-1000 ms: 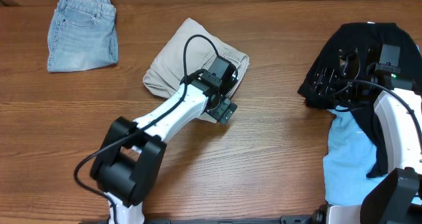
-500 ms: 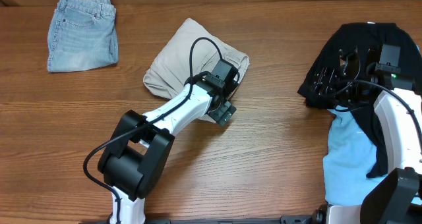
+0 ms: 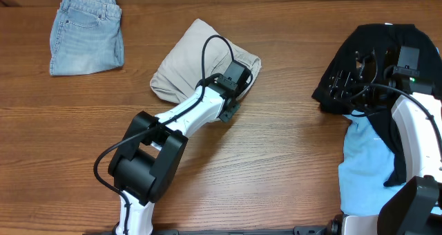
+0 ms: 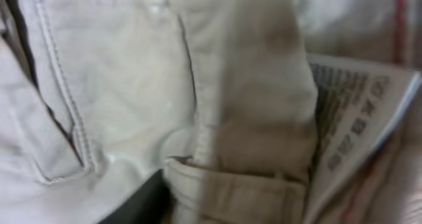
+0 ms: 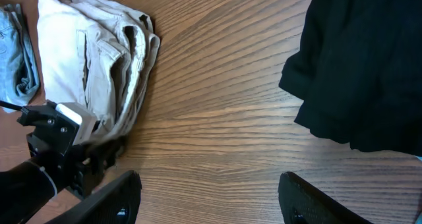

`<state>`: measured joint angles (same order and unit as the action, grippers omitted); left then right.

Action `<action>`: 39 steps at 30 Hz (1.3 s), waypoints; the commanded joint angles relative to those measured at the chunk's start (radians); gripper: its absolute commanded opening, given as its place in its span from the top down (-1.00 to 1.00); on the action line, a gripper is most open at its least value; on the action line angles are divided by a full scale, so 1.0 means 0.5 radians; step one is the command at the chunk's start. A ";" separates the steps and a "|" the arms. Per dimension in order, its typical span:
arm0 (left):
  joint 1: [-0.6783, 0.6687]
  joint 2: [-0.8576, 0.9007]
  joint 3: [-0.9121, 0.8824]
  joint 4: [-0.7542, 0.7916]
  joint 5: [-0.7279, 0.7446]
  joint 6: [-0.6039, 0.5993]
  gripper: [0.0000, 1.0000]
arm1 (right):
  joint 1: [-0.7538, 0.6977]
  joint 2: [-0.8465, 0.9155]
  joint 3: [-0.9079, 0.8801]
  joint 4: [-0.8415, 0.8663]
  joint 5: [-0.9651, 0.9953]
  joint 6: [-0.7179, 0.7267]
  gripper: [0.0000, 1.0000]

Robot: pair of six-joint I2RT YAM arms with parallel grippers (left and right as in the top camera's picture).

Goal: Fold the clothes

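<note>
The left gripper (image 3: 233, 104) sat pressed into the near edge of the beige shorts (image 3: 192, 55), its pinch hidden by cloth, so it likely needed both layers caught before folding; the right gripper (image 5: 208, 192) hung spread and empty, well right of them.

The brown wood-grain tabletop (image 3: 276, 166) is smooth with a faint sheen. The pale beige cotton shorts (image 3: 176, 69) are matt woven cloth with raised stitched seams; a white printed label (image 4: 349, 118) inside them looks thin and papery. The faded pale-blue denim shorts (image 3: 86, 34) look coarser. The black garment (image 5: 369, 66) is matt, the light-blue cloth (image 3: 362, 166) smooth.
</note>
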<state>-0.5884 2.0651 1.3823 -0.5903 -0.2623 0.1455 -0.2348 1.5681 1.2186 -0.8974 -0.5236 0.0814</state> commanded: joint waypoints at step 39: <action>1.159 0.118 2.537 -1.328 -0.320 -0.035 0.92 | -0.002 -0.013 0.023 -0.008 -0.001 -0.014 -0.41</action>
<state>-0.0673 2.1452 2.6152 -1.2747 -0.3870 0.0807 -0.2352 1.5681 1.2186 -0.9024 -0.5232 0.0811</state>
